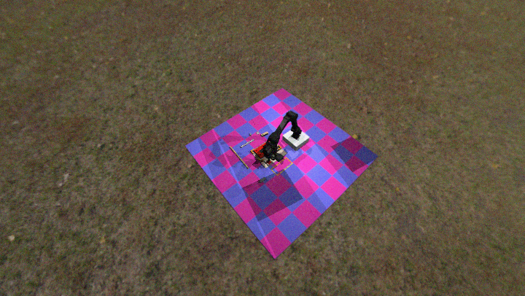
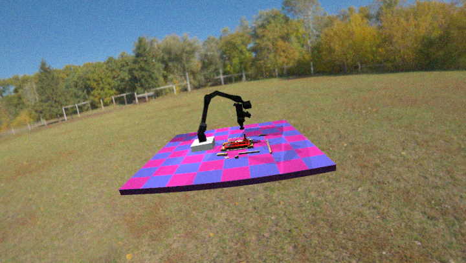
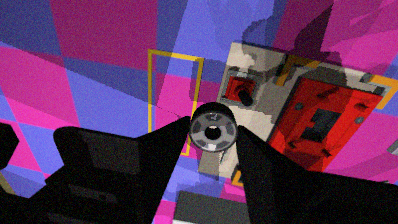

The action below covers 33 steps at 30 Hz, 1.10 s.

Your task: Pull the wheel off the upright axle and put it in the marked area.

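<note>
Fingers pinch the wheel [image 3: 213, 131] by its rim from both sides, hub hole facing down, so it comes straight up off the axle [image 3: 245, 97], which now stands bare on the base. Wheel hangs in the air above the right edge of the yellow outline [image 3: 174, 95], not yet inside; it likely needs carrying left and lowering before release.

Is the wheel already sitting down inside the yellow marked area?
No: in the wrist view the wheel is clamped in the claw, held above the table at the right edge of the yellow marked area.
</note>
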Each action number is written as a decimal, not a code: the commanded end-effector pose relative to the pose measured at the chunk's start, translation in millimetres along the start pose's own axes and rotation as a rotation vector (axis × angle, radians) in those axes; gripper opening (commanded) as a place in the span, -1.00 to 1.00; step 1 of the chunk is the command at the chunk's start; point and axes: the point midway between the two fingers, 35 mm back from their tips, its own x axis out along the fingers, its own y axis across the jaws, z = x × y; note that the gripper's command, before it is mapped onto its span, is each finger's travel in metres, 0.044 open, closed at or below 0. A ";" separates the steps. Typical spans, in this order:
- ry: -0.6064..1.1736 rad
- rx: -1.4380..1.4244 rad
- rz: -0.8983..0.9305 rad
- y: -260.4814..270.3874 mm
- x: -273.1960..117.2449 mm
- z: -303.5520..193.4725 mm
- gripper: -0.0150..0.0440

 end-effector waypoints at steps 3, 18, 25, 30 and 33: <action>0.011 0.006 0.003 30.7 0.5 -19.5 -0.49; 0.014 0.009 0.003 67.4 -0.1 -46.4 -0.49; 0.014 0.009 0.003 67.4 17.7 -46.7 -0.49; 0.014 0.009 0.003 68.0 28.7 -45.6 -0.49; 0.014 0.009 0.003 68.6 46.9 -44.7 -0.49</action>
